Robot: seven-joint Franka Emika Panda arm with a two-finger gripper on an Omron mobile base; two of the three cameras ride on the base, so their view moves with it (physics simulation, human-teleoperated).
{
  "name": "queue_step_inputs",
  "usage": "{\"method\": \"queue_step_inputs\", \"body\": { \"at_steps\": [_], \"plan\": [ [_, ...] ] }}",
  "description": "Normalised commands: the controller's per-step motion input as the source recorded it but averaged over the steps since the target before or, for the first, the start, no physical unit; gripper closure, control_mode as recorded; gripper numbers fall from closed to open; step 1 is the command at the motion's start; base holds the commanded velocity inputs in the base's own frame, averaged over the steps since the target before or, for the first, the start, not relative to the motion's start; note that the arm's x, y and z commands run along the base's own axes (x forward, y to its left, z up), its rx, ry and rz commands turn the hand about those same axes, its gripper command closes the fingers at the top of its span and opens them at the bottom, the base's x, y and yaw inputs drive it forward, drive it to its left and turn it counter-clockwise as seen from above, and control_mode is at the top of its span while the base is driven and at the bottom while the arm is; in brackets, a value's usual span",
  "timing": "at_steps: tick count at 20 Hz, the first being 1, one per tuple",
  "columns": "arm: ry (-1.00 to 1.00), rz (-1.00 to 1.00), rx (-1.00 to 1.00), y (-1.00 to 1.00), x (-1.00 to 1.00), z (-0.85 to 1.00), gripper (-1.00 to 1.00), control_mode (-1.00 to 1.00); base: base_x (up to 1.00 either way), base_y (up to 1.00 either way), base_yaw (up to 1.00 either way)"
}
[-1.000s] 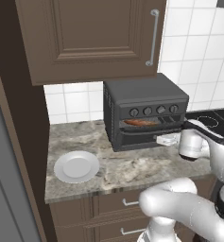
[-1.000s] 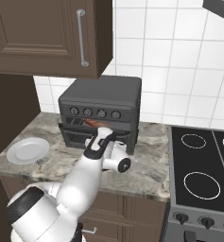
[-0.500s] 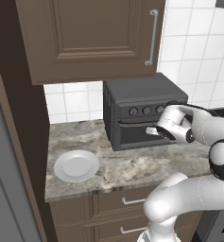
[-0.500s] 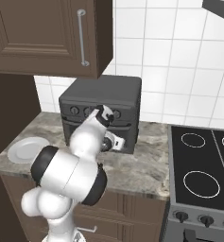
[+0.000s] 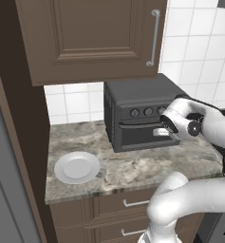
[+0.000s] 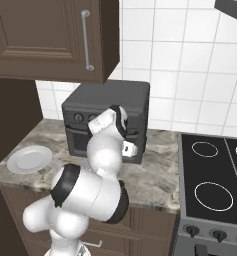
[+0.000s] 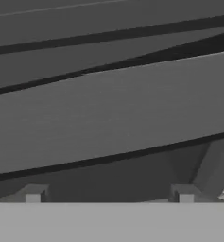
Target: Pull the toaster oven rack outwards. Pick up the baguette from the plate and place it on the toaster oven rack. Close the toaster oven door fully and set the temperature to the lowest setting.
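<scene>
From the left base view, the boxy dark grey toaster oven (image 5: 143, 114) is seen standing on the mottled grey stone desk (image 5: 133, 163), at about 1 o'clock from the round plain white shallow plate (image 5: 77, 167). The drop-down dark grey toaster oven door (image 5: 141, 135) appears to be shut against the front, with the hand (image 5: 164, 127) pressed up to its right part just under the row of round knobs (image 5: 148, 112); this placement is judged to serve the closing push or the reach for a knob (which of the two cannot be told). The plate is seen bare, nothing lying on it. The baguette is presumably shut inside the oven, but it cannot be made out through the dark window.

From the right base view, the oven is seen at 2 o'clock from the plate, below a brown wooden wall cabinet (image 6: 45, 40) and left of a black stovetop (image 6: 215, 175). The white arm covers the middle of the door, so little of the window is left to judge.

From the hand view, close grey bands of the oven front (image 7: 108, 113) cross the frame at a tilt. Two small finger tips (image 7: 34, 194) are seen well apart at the bottom edge, with nothing clamped between them, so the hand is taken as spread.
</scene>
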Motion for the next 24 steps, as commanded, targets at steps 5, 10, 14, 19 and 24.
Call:
{"method": "queue_step_inputs", "body": {
  "at_steps": [5, 10, 14, 19, 24],
  "plan": [
    [-0.1, 0.0, 0.05, -0.98, -0.29, 0.54, -1.0, -1.0, 0.0, 0.0, 0.0],
    [-0.13, 0.0, 0.06, -0.85, -0.22, 0.61, -1.0, -1.0, 0.0, 0.0, 0.0],
    [-0.1, 0.0, 0.0, -0.3, 0.0, 0.45, -1.0, -1.0, 0.0, 0.0, 0.0],
    [-0.01, 0.01, 0.04, -0.42, -0.02, 0.46, -1.0, -1.0, 0.0, 0.0, 0.0],
    [-0.1, 0.03, 0.12, -0.75, -0.33, 0.62, -1.0, -1.0, 0.0, 0.0, 0.0]
  ]
}}
